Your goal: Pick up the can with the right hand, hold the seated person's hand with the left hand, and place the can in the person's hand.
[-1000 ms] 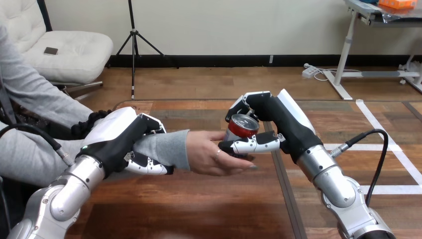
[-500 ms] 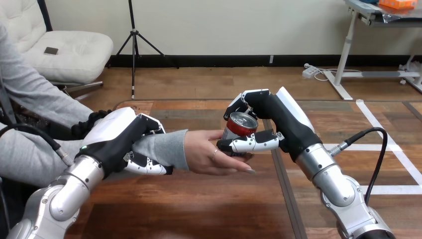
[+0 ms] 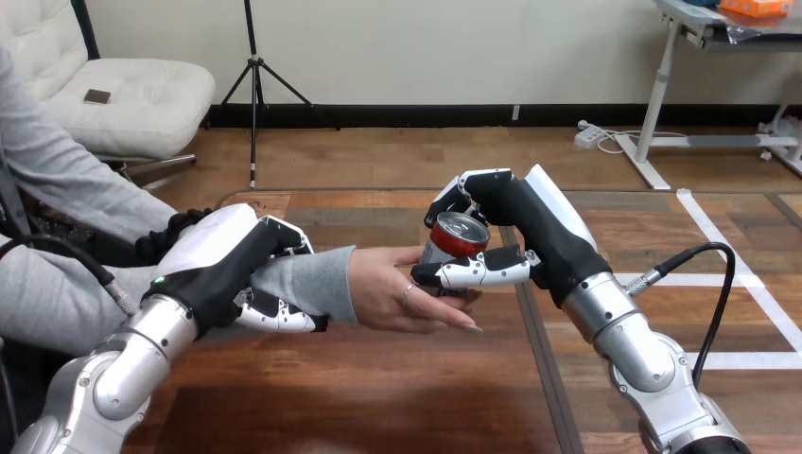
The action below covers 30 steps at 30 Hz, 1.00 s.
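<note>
Near the wooden table's [image 3: 378,397] left edge, the person's forearm [image 3: 312,284] is being clasped by the curled left hand [image 3: 222,270]. Farther, mid-table, the red can [image 3: 459,241] is being gripped by the right hand [image 3: 539,241] at the person's hand [image 3: 402,298], which is open. Placement is seemingly underway; release is being called for next.

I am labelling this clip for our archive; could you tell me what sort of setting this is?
Probably a robot handover trial at a wooden table: the left hand is curled round the person's forearm, while the right hand holds a red can at the person's hand.
</note>
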{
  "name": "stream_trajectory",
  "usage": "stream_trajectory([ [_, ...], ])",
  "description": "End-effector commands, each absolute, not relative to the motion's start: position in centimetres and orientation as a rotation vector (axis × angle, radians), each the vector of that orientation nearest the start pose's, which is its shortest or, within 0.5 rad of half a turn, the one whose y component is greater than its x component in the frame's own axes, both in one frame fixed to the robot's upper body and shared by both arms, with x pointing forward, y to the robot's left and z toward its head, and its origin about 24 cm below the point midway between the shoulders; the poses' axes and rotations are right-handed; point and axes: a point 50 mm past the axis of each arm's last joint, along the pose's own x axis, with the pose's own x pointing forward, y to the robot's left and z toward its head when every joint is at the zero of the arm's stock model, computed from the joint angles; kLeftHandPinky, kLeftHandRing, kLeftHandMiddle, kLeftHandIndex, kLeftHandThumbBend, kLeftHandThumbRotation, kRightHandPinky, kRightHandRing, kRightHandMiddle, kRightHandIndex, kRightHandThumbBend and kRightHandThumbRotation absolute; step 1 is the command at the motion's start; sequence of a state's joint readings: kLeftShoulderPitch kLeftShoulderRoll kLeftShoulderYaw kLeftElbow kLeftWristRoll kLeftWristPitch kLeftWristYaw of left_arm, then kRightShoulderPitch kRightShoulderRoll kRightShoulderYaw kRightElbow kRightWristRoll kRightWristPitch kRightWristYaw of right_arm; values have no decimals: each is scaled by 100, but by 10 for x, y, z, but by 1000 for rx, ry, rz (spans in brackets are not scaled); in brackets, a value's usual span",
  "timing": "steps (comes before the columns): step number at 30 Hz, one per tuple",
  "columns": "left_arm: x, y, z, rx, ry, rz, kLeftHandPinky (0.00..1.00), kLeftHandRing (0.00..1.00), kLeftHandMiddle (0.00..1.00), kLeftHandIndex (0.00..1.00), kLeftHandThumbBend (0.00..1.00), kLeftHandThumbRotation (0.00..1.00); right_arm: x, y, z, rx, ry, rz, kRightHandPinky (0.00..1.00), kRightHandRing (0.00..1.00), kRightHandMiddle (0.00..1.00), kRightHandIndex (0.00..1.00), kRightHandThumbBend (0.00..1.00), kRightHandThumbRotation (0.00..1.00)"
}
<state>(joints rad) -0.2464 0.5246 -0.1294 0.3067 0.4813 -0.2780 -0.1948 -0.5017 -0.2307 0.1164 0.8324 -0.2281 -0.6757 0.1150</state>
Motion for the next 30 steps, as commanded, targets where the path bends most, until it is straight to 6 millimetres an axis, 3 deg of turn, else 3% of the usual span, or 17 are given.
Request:
stream_trajectory([
  [1, 312, 189, 114, 1005, -320, -323, 21, 27, 36, 42, 53, 0, 339, -116, 91, -440, -449, 431, 35, 39, 43, 44, 75, 0],
  [10, 312, 189, 114, 1004, -321, -321, 22, 28, 37, 43, 53, 0, 339, -118, 89, -422, -424, 441, 34, 40, 43, 45, 75, 2],
  [30, 312, 190, 113, 1005, -321, -316, 22, 28, 37, 42, 53, 0, 340, -121, 89, -434, -394, 434, 35, 41, 44, 47, 75, 40],
])
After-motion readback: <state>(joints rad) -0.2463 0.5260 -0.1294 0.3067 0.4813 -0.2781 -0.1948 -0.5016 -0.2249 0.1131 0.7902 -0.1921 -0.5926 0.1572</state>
